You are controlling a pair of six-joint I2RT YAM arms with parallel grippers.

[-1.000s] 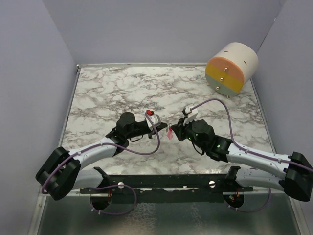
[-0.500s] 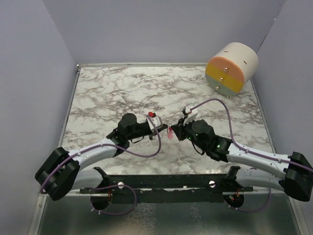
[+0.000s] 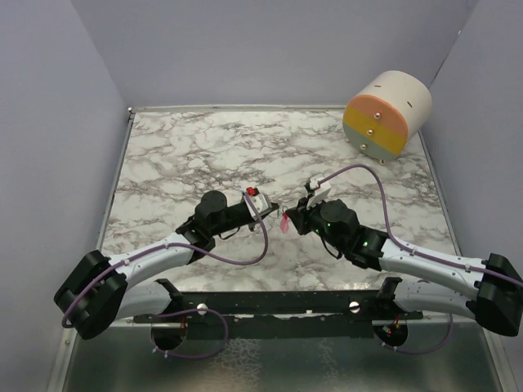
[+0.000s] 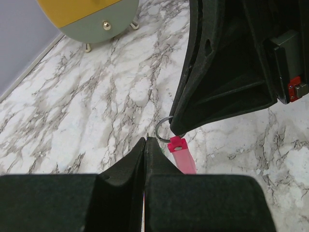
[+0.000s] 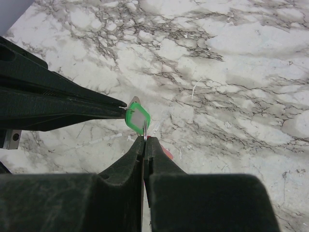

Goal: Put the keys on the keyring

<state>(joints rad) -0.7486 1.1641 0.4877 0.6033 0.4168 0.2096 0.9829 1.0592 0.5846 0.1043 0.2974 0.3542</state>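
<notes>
My left gripper (image 4: pixel 146 141) and right gripper (image 5: pixel 144 139) meet tip to tip over the middle of the marble table (image 3: pixel 188 155). The right gripper is shut on the thin metal keyring (image 4: pixel 161 129), seen edge-on in the right wrist view (image 5: pixel 144 126). The pink-red key (image 4: pixel 182 155) hangs from the ring and also shows in the top view (image 3: pixel 283 223). The green key (image 5: pixel 136 117) sits at the ring, pinched at its edge by my shut left gripper (image 5: pixel 121 107). In the left wrist view the green key is almost hidden behind a finger.
A round cream drum with an orange, yellow and green face and brass knobs (image 3: pixel 386 114) lies at the table's back right; it also shows in the left wrist view (image 4: pixel 87 14). Grey walls close in the table's sides and back.
My left arm has shifted slightly, its wrist moving a little down and left. Both grippers stay shut and tip to tip, with the pink-red key still hanging between them.
</notes>
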